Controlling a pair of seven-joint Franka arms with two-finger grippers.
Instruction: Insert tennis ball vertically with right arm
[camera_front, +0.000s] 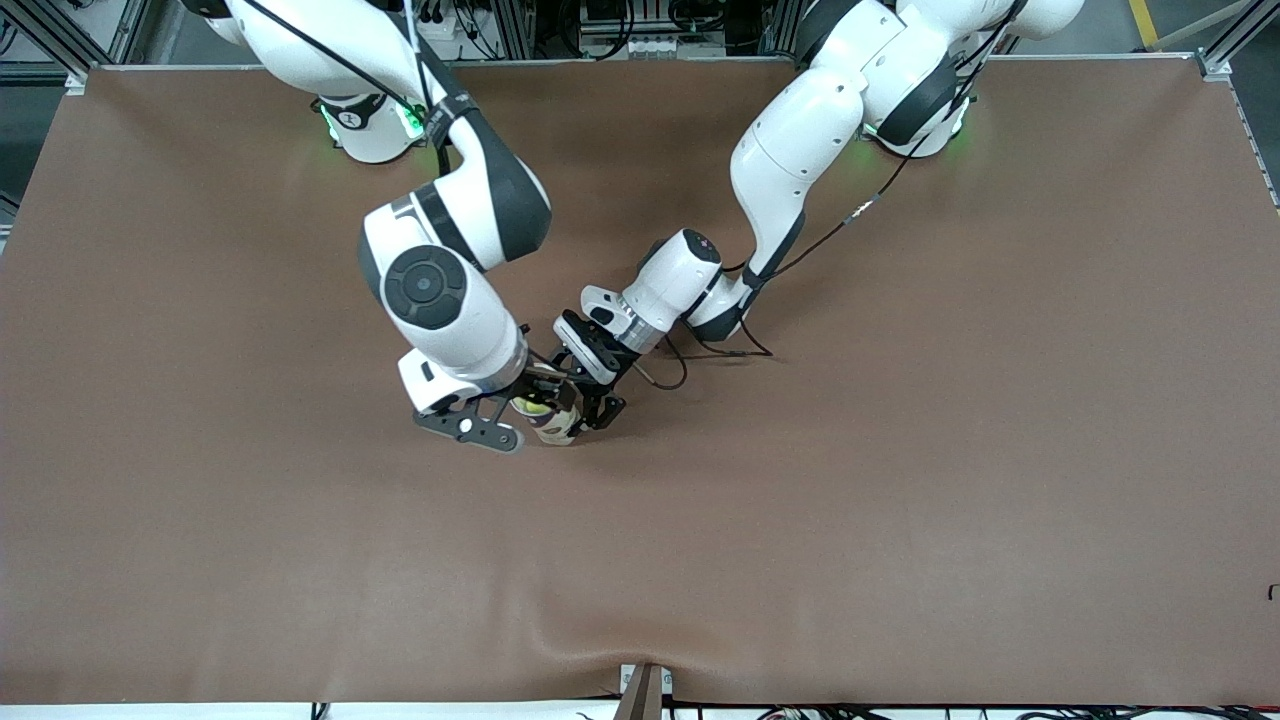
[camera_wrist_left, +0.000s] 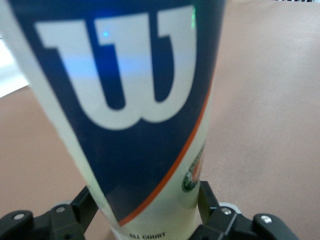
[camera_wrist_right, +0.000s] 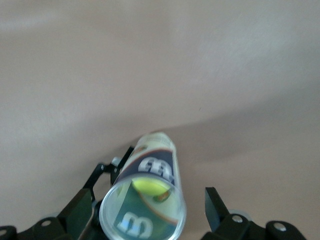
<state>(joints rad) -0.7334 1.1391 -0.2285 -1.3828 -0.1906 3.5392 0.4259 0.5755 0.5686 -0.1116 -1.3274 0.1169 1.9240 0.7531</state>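
A clear tennis-ball can with a blue label, a white W and an orange stripe is held tilted over the brown table. My left gripper is shut on its side; in the left wrist view the can fills the frame between the black fingers. The yellow-green tennis ball lies inside the can, seen through its open mouth. My right gripper hangs over the can's mouth, open. In the right wrist view its fingers stand wide on either side of the can, holding nothing.
The brown mat covers the whole table. A black cable loops from the left arm's wrist onto the mat. A small bracket sits at the table's edge nearest the front camera.
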